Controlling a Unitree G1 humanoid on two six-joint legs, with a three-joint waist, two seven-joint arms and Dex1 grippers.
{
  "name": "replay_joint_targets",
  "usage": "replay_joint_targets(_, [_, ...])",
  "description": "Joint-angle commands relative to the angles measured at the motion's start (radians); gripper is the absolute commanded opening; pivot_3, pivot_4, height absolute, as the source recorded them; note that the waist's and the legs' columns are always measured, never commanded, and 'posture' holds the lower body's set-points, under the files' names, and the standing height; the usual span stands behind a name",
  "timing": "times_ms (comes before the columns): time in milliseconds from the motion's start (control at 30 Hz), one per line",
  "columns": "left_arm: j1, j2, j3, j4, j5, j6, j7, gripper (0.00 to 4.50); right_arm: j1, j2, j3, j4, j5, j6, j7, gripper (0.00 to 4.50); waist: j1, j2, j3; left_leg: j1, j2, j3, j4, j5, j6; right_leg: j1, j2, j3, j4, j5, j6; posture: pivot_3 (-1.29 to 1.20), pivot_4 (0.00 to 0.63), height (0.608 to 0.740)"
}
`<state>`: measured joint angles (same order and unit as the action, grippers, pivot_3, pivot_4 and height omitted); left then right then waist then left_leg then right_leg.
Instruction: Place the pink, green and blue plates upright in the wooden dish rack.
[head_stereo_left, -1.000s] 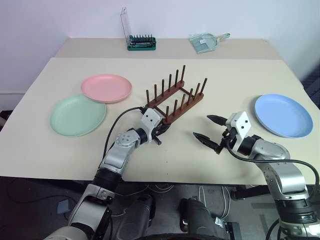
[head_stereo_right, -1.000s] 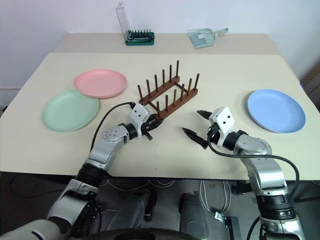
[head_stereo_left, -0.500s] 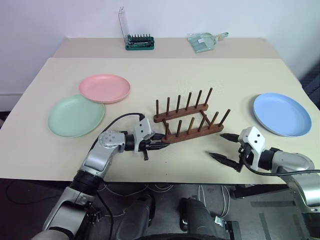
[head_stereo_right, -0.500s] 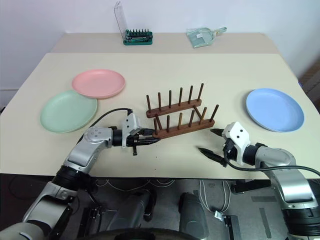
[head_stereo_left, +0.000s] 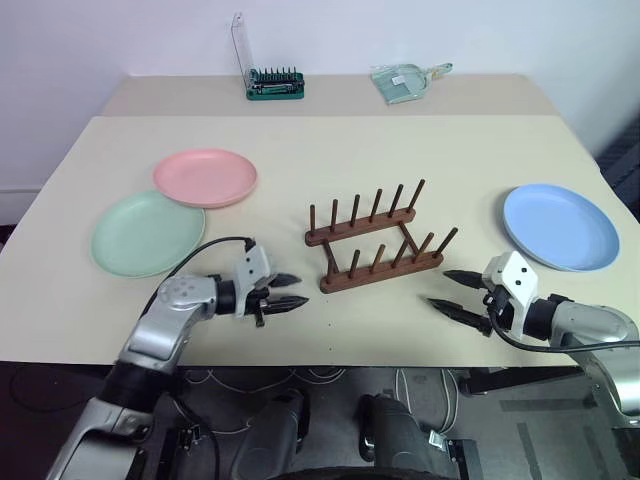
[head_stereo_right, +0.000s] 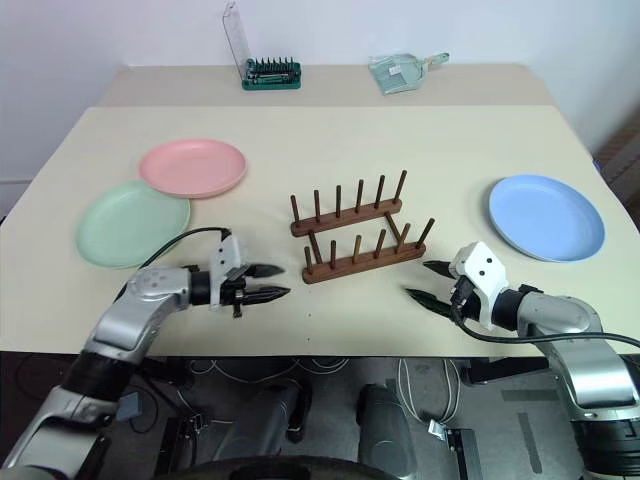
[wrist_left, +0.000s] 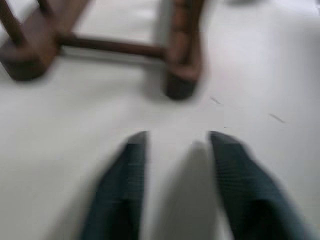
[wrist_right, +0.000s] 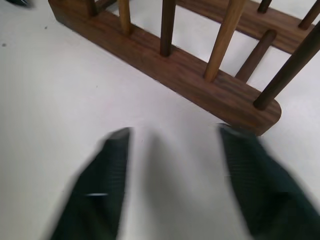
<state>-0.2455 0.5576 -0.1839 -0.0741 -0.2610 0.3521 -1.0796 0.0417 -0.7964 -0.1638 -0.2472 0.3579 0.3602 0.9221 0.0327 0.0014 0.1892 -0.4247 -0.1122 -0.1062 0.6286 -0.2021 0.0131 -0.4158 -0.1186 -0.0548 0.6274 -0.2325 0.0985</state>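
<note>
We see the wooden rack (head_stereo_left: 377, 243) standing in the middle of the counter (head_stereo_left: 330, 150), with nothing in it. The pink plate (head_stereo_left: 205, 177) and the green plate (head_stereo_left: 147, 232) lie flat on the robot's left side, touching at their rims. The blue plate (head_stereo_left: 561, 226) lies flat on the right side, well apart from the rack. Our left pincer (head_stereo_left: 292, 291) is just beside the rack's left end, its fingers a little apart and holding nothing. Our right pincer (head_stereo_left: 446, 290) is just beside the rack's right end, fingers spread and empty.
</note>
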Motion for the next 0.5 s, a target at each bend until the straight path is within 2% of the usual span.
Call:
replay_joint_targets(33, [0.02, -0.002, -0.035, -0.091, -0.031, 0.069, 0.0, 0.0, -0.027, -0.015, 0.013, 0.007, -0.015, -0.007, 0.008, 0.49, 0.005, 0.0, 0.0, 0.0, 0.0, 0.0, 0.0, 0.0, 0.0, 0.0, 0.0, 0.0, 0.0, 0.0, 0.0, 0.0, 0.15, 0.74])
replay_joint_targets(67, [0.022, -0.006, -0.043, -0.104, -0.028, 0.084, 0.01, 0.0, -0.032, -0.016, 0.019, 0.012, -0.022, -0.007, 0.009, 0.07, 0.007, 0.0, 0.0, 0.0, 0.0, 0.0, 0.0, 0.0, 0.0, 0.0, 0.0, 0.0, 0.0, 0.0, 0.0, 0.0, 0.15, 0.74])
replay_joint_targets(100, [0.022, -0.008, -0.049, -0.112, -0.026, 0.094, 0.017, 0.0, -0.035, -0.017, 0.024, 0.016, -0.026, -0.006, 0.01, 0.02, 0.008, 0.0, 0.0, 0.0, 0.0, 0.0, 0.0, 0.0, 0.0, 0.0, 0.0, 0.0, -0.001, 0.0, 0.0, 0.0, 0.15, 0.74])
replay_joint_targets(233, [-0.014, -0.084, -0.131, -0.057, 0.055, 0.072, 0.092, 0.0, -0.082, -0.021, 0.082, 0.082, -0.111, -0.024, -0.018, 0.02, 0.008, 0.0, 0.0, -0.001, -0.001, 0.0, 0.0, 0.0, 0.0, 0.0, 0.0, 0.0, -0.001, 0.0, 0.0, 0.0, 0.15, 0.74])
replay_joint_targets(500, [-0.055, -0.145, -0.073, 0.049, 0.1, 0.007, 0.243, 0.0, -0.185, 0.035, 0.167, 0.234, -0.237, -0.134, -0.089, 0.02, 0.002, -0.001, -0.001, 0.004, 0.0, 0.0, 0.001, 0.0, 0.0, 0.004, 0.0, 0.0, -0.001, 0.001, 0.0, 0.0, 0.15, 0.74])
